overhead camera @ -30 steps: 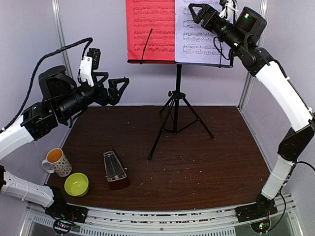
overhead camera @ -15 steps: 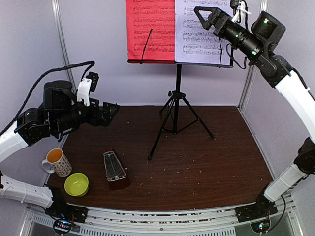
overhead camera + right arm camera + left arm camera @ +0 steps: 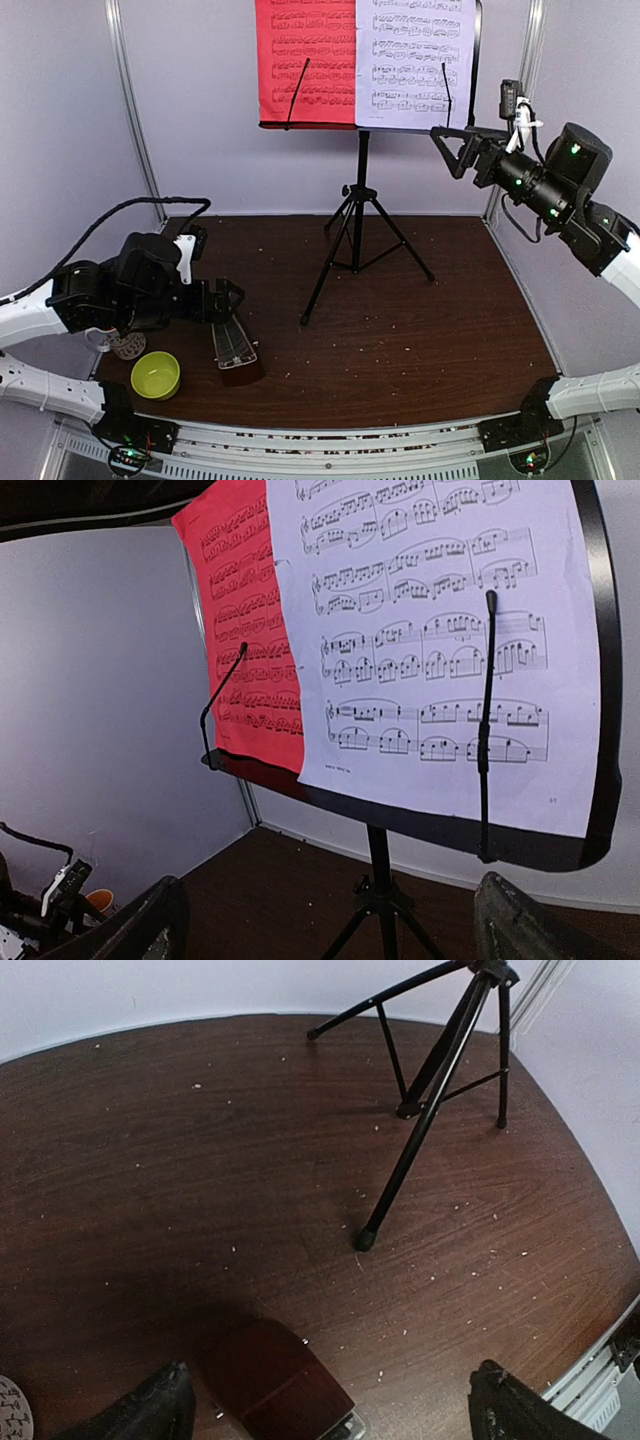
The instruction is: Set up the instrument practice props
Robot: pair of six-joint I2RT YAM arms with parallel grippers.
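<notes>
The black tripod music stand (image 3: 357,240) stands at the back centre. A red sheet (image 3: 305,60) and a white sheet (image 3: 415,65) rest side by side on its desk, each behind a thin wire holder. The dark-wood metronome (image 3: 235,350) lies on the table at the front left. My left gripper (image 3: 232,303) is open and empty, just above and left of the metronome; in the left wrist view (image 3: 330,1415) the metronome (image 3: 275,1380) sits between the jaws. My right gripper (image 3: 448,150) is open and empty, right of the stand, facing the white sheet (image 3: 430,650) and red sheet (image 3: 245,650).
A yellow-green bowl (image 3: 156,375) sits at the front left. A patterned mug (image 3: 127,346) is mostly hidden behind my left arm. The tripod legs (image 3: 420,1100) spread over the middle back of the table. Walls close in at the back and both sides.
My left arm has dropped down and forward to hover at the metronome. My right gripper has pulled away from the white sheet, moving down and to the right.
</notes>
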